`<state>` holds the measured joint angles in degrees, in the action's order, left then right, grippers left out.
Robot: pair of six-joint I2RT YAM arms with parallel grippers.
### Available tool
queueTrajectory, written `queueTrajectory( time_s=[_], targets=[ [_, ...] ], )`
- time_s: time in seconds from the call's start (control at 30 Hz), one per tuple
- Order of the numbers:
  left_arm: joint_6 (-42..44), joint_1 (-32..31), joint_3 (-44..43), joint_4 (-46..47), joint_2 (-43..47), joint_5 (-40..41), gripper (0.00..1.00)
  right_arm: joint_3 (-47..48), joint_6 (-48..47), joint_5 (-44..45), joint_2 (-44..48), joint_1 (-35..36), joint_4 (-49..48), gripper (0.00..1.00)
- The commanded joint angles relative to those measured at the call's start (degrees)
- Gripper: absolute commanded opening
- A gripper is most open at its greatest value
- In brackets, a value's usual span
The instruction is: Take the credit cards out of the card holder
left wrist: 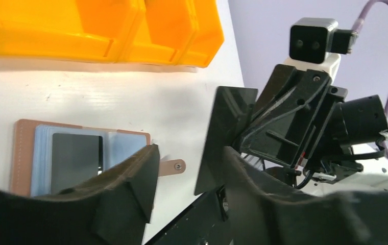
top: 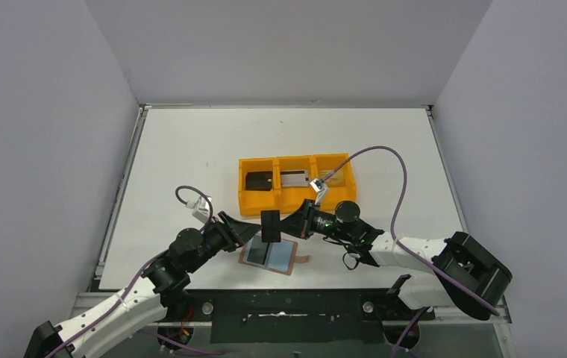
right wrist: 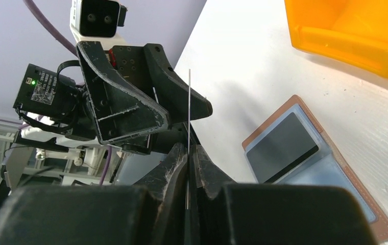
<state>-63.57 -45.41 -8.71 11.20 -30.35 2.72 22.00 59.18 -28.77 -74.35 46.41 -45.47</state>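
Right wrist view shows the right gripper (right wrist: 188, 153) clamped on a thin black rectangular credit card (right wrist: 188, 112), seen edge-on as a fine upright line between its pads. From the left wrist the card's flat face shows. Its lower end reaches into the gap of the left gripper (left wrist: 189, 158), whose fingers (left wrist: 136, 178) are spread apart and not closed on it. Top external places the held card in the air between the two grippers, just above the small brown leather bifold card holder (top: 269, 256). The holder lies open on the white table (top: 183, 149) with a dark card (left wrist: 77, 161) in one grey-blue panel. Behind it stands the orange three-compartment plastic tray (top: 295, 207), with a black card (top: 259, 181) in its left compartment and a silvery grey card (top: 293, 177) in the middle one.
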Motion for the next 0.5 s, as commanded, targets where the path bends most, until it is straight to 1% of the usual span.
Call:
queueTrajectory(
  time_s=[0.0, 0.07, 0.13, 0.27, 0.47],
  targets=[
    [2.71, 0.24, -4.20, -7.71, 2.46, 4.80, 0.56, 1.30, -3.93, 2.14, 3.74, -0.53, 4.08, 0.00],
    [4.07, 0.23, -6.49, -13.99, 2.32, 7.28, 0.67, 2.54, -6.06, 4.28, 5.17, -0.56, 9.26, 0.00],
    [5.74, 0.23, -9.17, -20.50, 1.03, 9.90, 0.72, 4.18, -9.16, 7.30, 6.49, -0.53, 15.26, 0.00],
    [7.36, 0.36, -15.09, -31.89, -3.70, 15.69, 0.76, 9.03, -15.99, 13.26, 7.70, -0.54, 26.69, 0.00],
    [11.23, 1.70, -22.13, -39.60, -9.39, 20.63, 0.82, 16.93, -25.83, 21.26, 6.51, -0.37, 36.13, 0.00]
  ],
)
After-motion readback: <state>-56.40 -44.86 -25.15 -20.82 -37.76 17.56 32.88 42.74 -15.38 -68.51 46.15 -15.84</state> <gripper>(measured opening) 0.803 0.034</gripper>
